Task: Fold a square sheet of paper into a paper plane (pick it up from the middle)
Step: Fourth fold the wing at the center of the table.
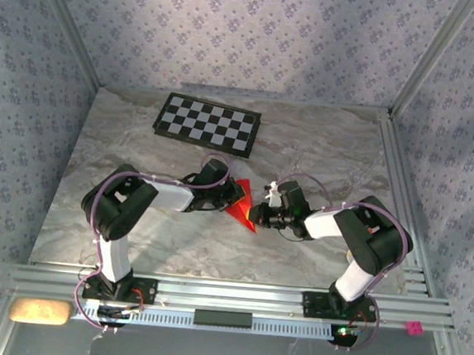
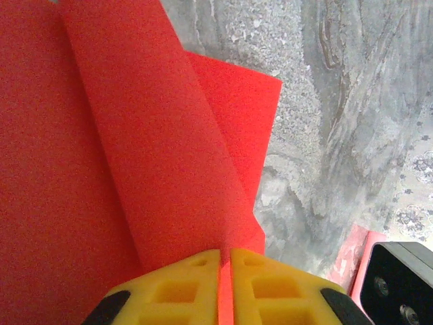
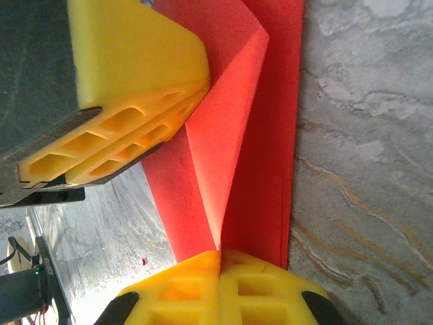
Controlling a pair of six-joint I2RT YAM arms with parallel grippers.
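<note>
So here's where we're at. The paper [image 1: 241, 209] is mid-table [image 1: 131, 243], well apart from the checkerboard [image 1: 208, 123]. It's partly folded, with a raised ridge running between our two grippers.

The left gripper [image 2: 225, 264] is slightly open on one end of that ridge, and we can see red in the slit between its yellow fingers. The right gripper [image 3: 220, 267] is pinched onto the sheet from the opposite side. In its wrist view the left gripper sits very close, on the same flap.

What worries us:
- **Tearing:** Both grippers are on one thin sheet. If they pull apart even a little out of sync, we'd guess it rips right at a pinch point.
- **Skewed crease:** If one side drags while the other stays put, the crease goes crooked and we get a lopsided plane.
- **Collision:** The fingers are nearly on top of each other, so a small misjudged move could knock them together or crush the ridge flat in the wrong spot.
- **Bunching:** The lower flap lies on the table and could bunch up if it's slid.

It doesn't look like a dart yet, so there are plenty of folds left.
</note>
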